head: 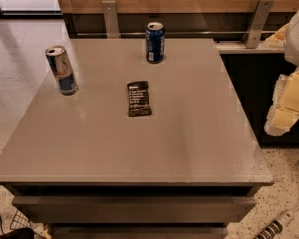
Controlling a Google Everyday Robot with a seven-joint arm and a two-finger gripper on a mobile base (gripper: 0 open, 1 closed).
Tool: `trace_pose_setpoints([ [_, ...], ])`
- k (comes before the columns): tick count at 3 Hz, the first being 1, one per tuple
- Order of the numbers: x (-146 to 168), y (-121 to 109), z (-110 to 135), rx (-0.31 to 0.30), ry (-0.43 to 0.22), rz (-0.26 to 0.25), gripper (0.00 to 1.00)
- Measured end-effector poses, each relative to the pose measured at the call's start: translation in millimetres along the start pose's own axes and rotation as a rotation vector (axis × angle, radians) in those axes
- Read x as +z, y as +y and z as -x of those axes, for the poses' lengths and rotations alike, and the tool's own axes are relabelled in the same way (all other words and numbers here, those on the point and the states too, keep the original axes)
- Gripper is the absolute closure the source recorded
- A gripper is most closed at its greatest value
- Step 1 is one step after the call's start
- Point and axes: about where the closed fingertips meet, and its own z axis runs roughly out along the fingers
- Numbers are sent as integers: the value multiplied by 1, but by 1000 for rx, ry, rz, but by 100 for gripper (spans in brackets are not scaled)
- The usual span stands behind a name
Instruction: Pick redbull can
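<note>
The redbull can (62, 69) is slim and tall, silver and blue with a small red mark and a silver top. It stands upright near the far left corner of the grey table (189, 133). My gripper (285, 108) shows as white and pale-yellow parts at the right edge of the view. It hangs beyond the table's right side, far from the can and holding nothing that I can see.
A wider, shorter dark-blue can (155, 42) stands upright at the table's far edge, near the middle. A flat black snack bar (138, 98) lies at the table's centre. A wooden wall with metal brackets runs behind. A cable (276, 227) lies on the floor at the lower right.
</note>
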Motion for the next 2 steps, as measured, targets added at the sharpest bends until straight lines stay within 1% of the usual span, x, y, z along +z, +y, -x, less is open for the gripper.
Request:
trace_pose_setpoints([
  [1,0,0,0,0,0,0,0],
  [2,6,-13,9,-5,-47,-5,0],
])
